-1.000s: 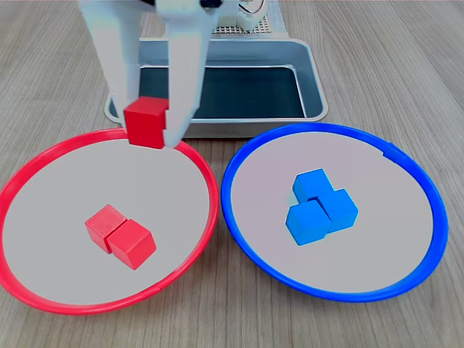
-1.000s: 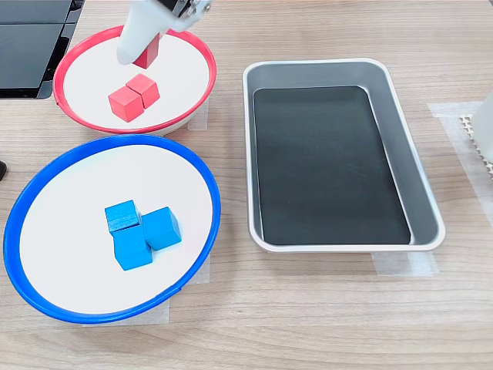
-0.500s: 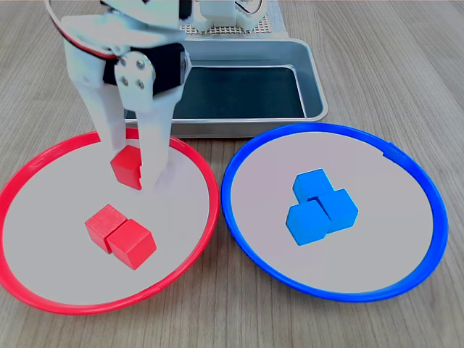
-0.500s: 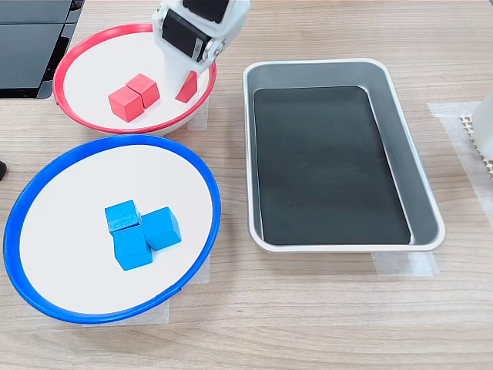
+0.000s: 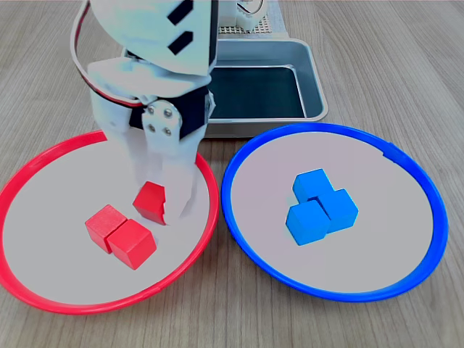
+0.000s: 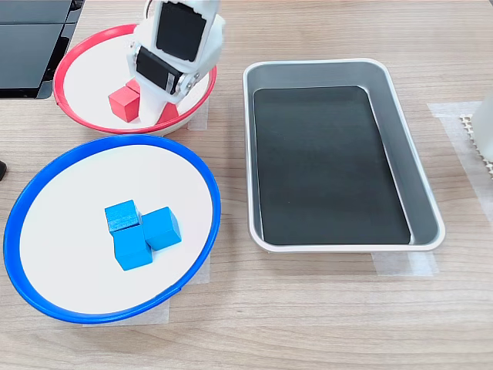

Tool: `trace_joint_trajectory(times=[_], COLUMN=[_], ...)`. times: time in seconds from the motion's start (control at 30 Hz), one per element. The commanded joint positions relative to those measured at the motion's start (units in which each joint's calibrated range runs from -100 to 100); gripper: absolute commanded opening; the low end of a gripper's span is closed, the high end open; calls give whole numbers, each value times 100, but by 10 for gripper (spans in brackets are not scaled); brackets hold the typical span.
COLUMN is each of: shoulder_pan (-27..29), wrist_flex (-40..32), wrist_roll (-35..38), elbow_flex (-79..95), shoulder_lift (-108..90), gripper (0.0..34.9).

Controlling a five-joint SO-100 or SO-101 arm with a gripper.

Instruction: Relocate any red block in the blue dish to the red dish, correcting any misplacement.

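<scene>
My gripper [image 5: 155,209] reaches down into the red dish [image 5: 72,304], shut on a red block [image 5: 150,201] held low over the dish's pale floor. In the second exterior view only a corner of this block [image 6: 168,113] shows under the gripper [image 6: 163,108]. Two more red cubes [image 5: 119,235] lie touching each other just to the first exterior view's left of the held one; the arm partly hides them [image 6: 123,104] in the second exterior view. The blue dish [image 5: 333,293] holds three blue cubes [image 5: 319,206] in a tight cluster and nothing red.
A rectangular metal tray [image 5: 313,80] with a dark floor stands behind both dishes, beside them in the second exterior view [image 6: 347,248]. A black object [image 6: 31,38] lies at the second exterior view's top left. The arm's white base [image 5: 246,18] is behind the tray.
The gripper has come down and toward the first exterior view's right, carrying the red block from above the red dish's far rim to just over the floor beside the two red cubes.
</scene>
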Motion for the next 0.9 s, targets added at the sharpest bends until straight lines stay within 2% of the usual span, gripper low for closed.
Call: trace_joint_trajectory(times=[0.0,0.53,0.6,0.73,0.87], shoulder_pan=[-101,87,125,116,182], wrist_flex=[133,356,430,695,917], wrist_roll=[-44,83,220,933,943], elbow_flex=[-573,-919,-919,-882,-1028], shoulder_lift=[99,279,270,193,142], gripper=[4,4,23,6,26])
